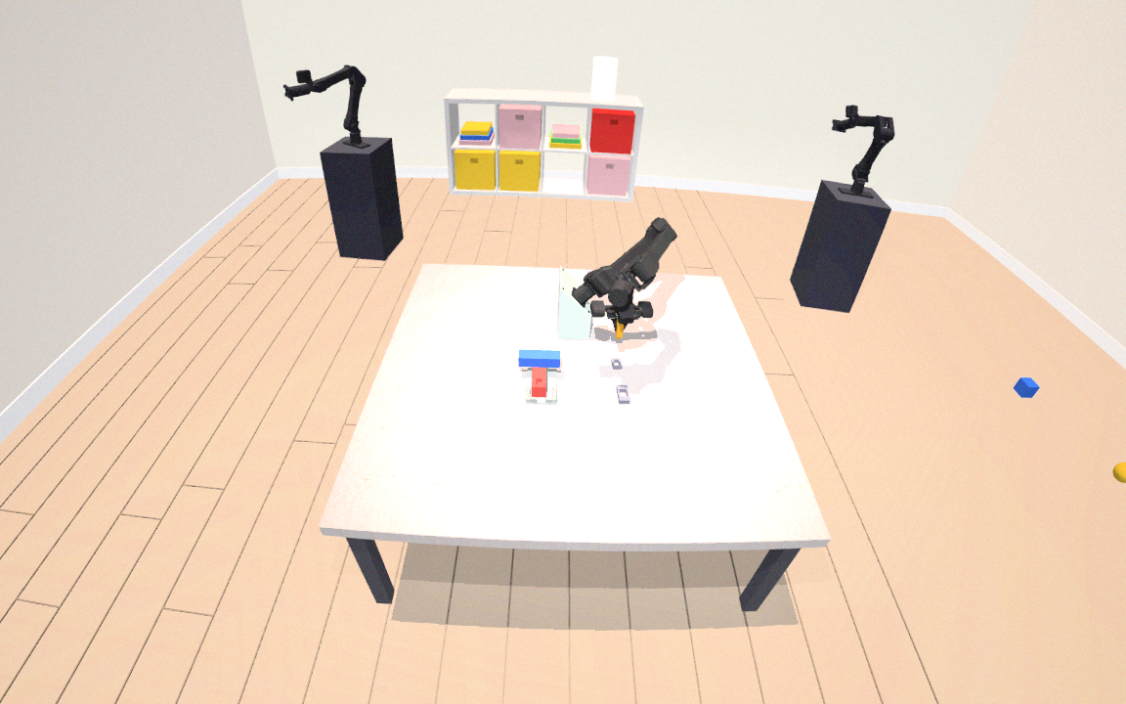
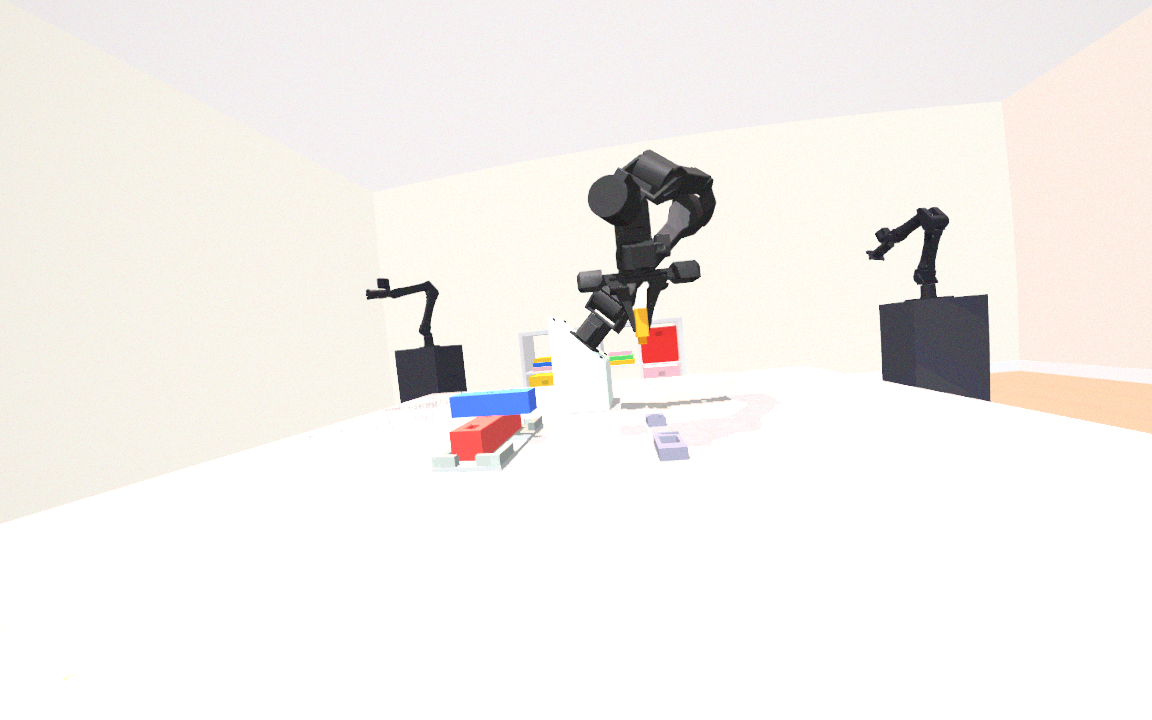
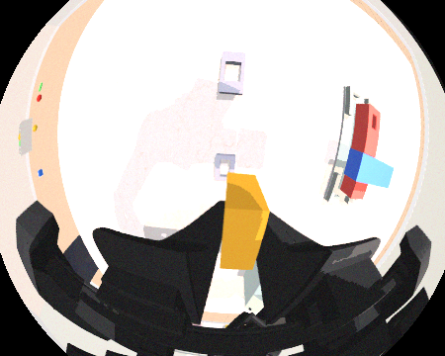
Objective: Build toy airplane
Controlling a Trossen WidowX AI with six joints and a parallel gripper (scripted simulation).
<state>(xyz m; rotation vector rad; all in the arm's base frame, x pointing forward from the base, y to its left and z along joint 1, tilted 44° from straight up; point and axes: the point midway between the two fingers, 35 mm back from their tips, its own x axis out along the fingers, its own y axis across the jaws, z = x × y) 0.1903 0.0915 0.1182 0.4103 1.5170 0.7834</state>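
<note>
My gripper (image 1: pixel 621 323) (image 2: pixel 640 313) (image 3: pixel 245 210) is shut on the yellow tail fin (image 1: pixel 620 331) (image 2: pixel 642 324) (image 3: pixel 239 237). The fin hangs upright in the air above the table, with its narrower tab at the bottom in the exterior view. The red fuselage (image 1: pixel 539 391) (image 2: pixel 467 445) (image 3: pixel 365 131) lies in the pale cradle (image 2: pixel 494 460) (image 3: pixel 347 99), left of the gripper in the top and exterior views. The blue wing (image 1: pixel 539 360) (image 2: pixel 492 403) (image 3: pixel 372 170) lies across its top. A small socket (image 1: pixel 538 380) (image 2: pixel 473 430) (image 3: pixel 374 122) shows open near the fuselage's nearer end. The wing hides its own tab.
A small lilac holder (image 1: pixel 616 368) (image 2: pixel 655 421) (image 3: pixel 218 168) stands empty near the gripper. A larger lilac holder (image 1: pixel 623 400) (image 2: pixel 672 454) (image 3: pixel 230 89) stands in front of it, also empty. A pale green stand (image 1: pixel 573 319) (image 2: pixel 582 380) rises at the arm's base.
</note>
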